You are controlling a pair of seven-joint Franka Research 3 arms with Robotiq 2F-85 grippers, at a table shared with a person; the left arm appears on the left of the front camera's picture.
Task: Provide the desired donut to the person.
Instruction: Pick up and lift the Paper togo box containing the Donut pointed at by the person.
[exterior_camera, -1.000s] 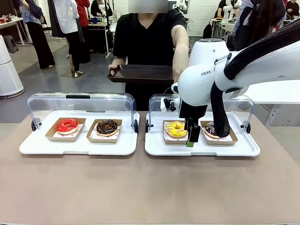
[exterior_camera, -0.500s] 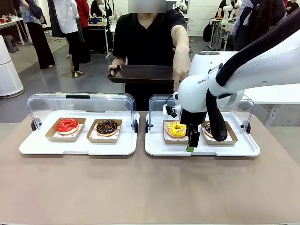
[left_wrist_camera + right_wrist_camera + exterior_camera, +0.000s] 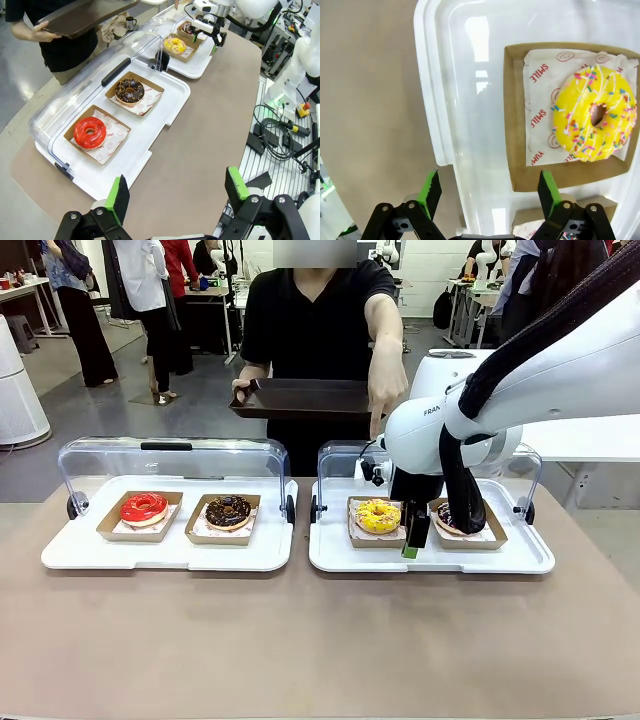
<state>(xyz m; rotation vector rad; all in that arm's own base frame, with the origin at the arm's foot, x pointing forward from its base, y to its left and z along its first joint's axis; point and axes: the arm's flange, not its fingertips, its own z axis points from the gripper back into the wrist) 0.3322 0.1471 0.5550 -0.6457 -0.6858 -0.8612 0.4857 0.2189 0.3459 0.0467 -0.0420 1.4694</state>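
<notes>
My right gripper (image 3: pixel 486 189) is open and empty; left gripper (image 3: pixel 177 189) too. Centre on box (image 3: pixel 514 150) rim by yellow donut (image 3: pixel 592 120), then pinch.

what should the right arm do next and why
Probably lower the right gripper, jaws open, over the wall of the box holding the yellow donut: the person's hand points at it, and the gripper hovers just beside.

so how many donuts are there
4: red donut and chocolate donut on the left tray; yellow donut and a dark donut, partly hidden by the right arm, on the right tray.
</notes>
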